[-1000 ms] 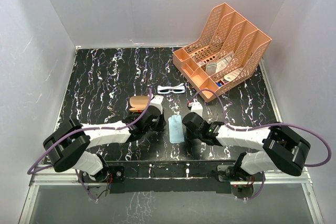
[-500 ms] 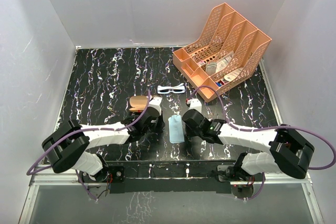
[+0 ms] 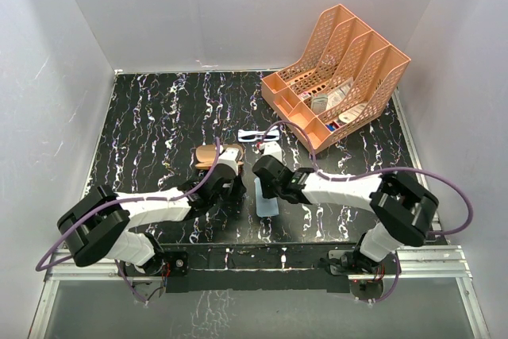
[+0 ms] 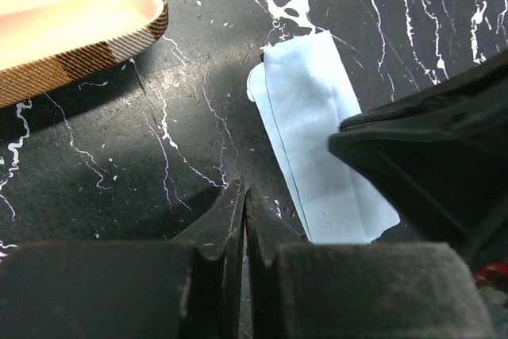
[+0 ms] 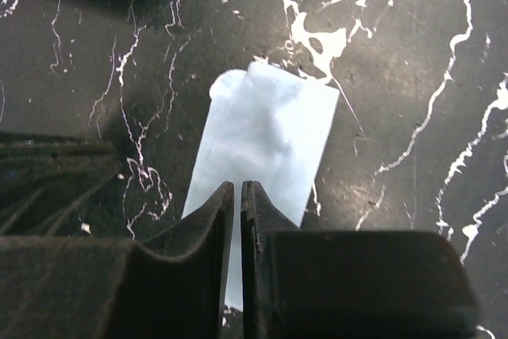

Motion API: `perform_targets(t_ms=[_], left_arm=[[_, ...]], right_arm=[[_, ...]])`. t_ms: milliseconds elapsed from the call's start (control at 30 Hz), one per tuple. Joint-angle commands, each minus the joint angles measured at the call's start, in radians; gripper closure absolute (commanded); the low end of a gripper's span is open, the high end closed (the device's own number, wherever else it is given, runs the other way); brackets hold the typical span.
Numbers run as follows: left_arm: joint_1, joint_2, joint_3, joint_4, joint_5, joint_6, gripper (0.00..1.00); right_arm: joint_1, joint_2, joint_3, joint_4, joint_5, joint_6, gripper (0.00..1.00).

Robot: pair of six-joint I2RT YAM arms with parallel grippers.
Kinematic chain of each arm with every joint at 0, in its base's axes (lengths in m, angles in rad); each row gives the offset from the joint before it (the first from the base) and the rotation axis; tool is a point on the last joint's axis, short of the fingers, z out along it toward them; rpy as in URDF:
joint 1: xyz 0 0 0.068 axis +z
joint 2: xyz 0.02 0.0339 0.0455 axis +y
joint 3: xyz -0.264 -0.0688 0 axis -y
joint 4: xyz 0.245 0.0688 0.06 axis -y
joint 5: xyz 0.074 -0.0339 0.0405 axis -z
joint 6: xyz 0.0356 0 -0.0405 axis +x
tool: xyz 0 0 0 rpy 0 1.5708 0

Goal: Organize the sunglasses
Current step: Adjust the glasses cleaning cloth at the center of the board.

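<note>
The sunglasses, white-framed with bluish lenses, lie on the black marbled table beyond both grippers, touched by neither. My right gripper hangs over the light blue cloth. Its jaws stand a thin slit apart with nothing between them, and the cloth shows through the gap. My left gripper is shut and empty just left of the cloth. The open brown plaid case lies beyond it, cream lining up.
An orange mesh desk organizer with small items in its compartments stands at the back right. White walls enclose the table on three sides. The two grippers sit close together beside the cloth.
My right arm swung left, carrying its gripper from right of the cloth to above it, and its jaws parted slightly. The left gripper stayed shut and barely moved.
</note>
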Motion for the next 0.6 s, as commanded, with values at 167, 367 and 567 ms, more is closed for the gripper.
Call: perform_targets(t_ms=[167, 367, 567], left_arm=[[0.005, -0.047, -0.026, 0.034, 0.019, -0.012, 1.00], [0.005, -0.049, -0.044, 0.051, 0.023, -0.022, 1.00], [0.005, -0.054, -0.052, 0.052, 0.021, -0.026, 1.00]], right_arm=[[0.004, 0.099, 0.101, 0.062, -0.003, -0.029, 0.87], [0.003, 0.127, 0.117, 0.067, -0.017, -0.029, 0.84], [0.004, 0.142, 0.120, 0.058, -0.021, -0.034, 0.81]])
